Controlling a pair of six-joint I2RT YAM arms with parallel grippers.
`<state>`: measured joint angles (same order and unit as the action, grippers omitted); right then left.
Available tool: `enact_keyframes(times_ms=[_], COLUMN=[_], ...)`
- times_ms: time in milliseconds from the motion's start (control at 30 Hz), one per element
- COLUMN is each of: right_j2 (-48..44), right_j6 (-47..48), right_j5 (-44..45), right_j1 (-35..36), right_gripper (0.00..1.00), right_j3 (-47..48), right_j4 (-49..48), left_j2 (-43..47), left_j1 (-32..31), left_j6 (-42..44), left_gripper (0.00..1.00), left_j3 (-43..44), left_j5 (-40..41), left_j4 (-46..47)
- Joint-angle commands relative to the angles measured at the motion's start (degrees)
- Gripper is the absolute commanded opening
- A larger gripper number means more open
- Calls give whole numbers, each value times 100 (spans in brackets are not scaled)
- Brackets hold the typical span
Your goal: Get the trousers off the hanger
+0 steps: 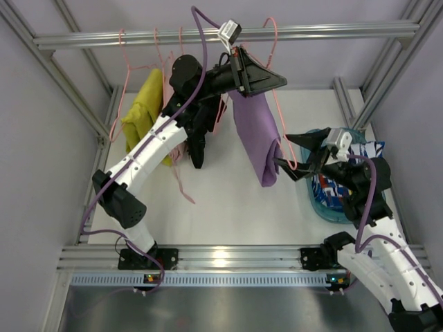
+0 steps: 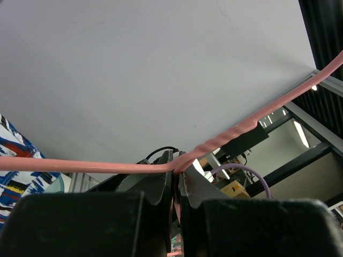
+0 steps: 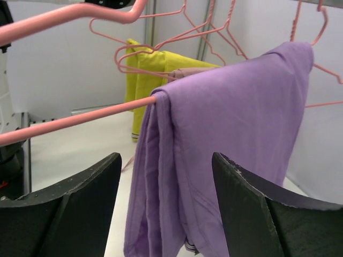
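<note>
1. At far left, yellow trousers hang from a pink wire hanger on the metal rail, beside a dark garment. Neither is being handled.
2. The left tool is raised to rail height and fully closed, pinching the pink hanger at the bend in its wire. This probably braces the hanger so it cannot swing or slide.
3. The purple trousers, which appear to be the ones to remove, are folded over that hanger's bar and hang over the counter.
4. The right tool is wide open and holding nothing. It faces the lower part of the trousers, close to the cloth, apparently lined up to grip it and pull it off.
5. At far right, a blue tub holds blue, white and red patterned fabric.
6. No brand, label or writing is readable.
</note>
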<state>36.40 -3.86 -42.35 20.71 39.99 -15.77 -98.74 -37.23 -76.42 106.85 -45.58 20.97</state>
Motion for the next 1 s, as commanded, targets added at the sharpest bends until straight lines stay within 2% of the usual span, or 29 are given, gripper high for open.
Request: enact_keyframes(times_ms=[0, 367, 667, 800, 900, 967], right_j2=[95, 104, 148, 130, 165, 227], right_j6=[131, 316, 131, 324, 289, 280], right_j5=[314, 359, 183, 183, 411, 473], right_j1=[74, 74, 82, 82, 91, 82], right_gripper=[68, 59, 60, 59, 56, 50], right_j3=[281, 246, 282, 220, 220, 229], right_j4=[-550, -427, -576, -480, -506, -558], left_j2=[241, 276, 285, 276, 267, 259], left_j1=[-12, -12, -12, -12, -21, -30], left_j6=[145, 145, 180, 189, 189, 189], left_gripper=[0, 0, 0, 0, 0, 0], left_j3=[389, 372, 381, 381, 389, 389], left_j5=[49, 32, 85, 102, 94, 85], left_j4=[689, 689, 689, 689, 689, 689])
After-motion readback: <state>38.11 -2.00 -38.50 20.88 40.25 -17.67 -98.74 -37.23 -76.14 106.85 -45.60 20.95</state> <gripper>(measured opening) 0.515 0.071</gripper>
